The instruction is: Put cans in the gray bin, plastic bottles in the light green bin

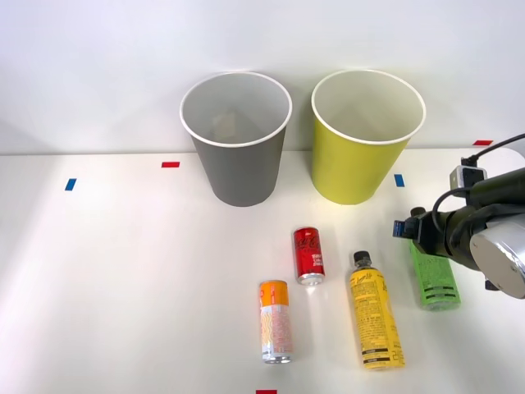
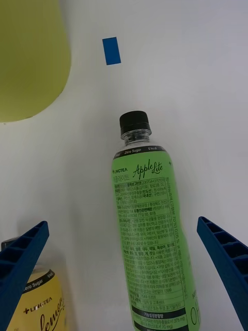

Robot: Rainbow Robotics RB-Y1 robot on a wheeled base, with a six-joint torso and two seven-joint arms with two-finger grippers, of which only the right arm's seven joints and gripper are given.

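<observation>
The gray bin (image 1: 238, 172) and the light green bin (image 1: 357, 168) stand upright side by side at the back of the white table. In front of them lie a red can (image 1: 309, 255), an orange-topped can (image 1: 276, 322), a yellow plastic bottle (image 1: 376, 320) and a green plastic bottle (image 1: 435, 286). My right gripper (image 1: 408, 231) hovers over the green bottle's cap end. In the right wrist view the gripper (image 2: 123, 222) is open, its blue fingers (image 2: 23, 258) on either side of the green bottle (image 2: 155, 243) without touching it. The yellow bottle (image 2: 39, 305) lies beside one finger, and the light green bin (image 2: 28, 57) lies beyond.
Small tape marks dot the table: blue (image 1: 399, 180) next to the light green bin, blue (image 1: 70, 184) and red (image 1: 171, 164) to the left, red (image 1: 482, 142) at the far right. A white wall stands behind the bins. The table's left half is bare.
</observation>
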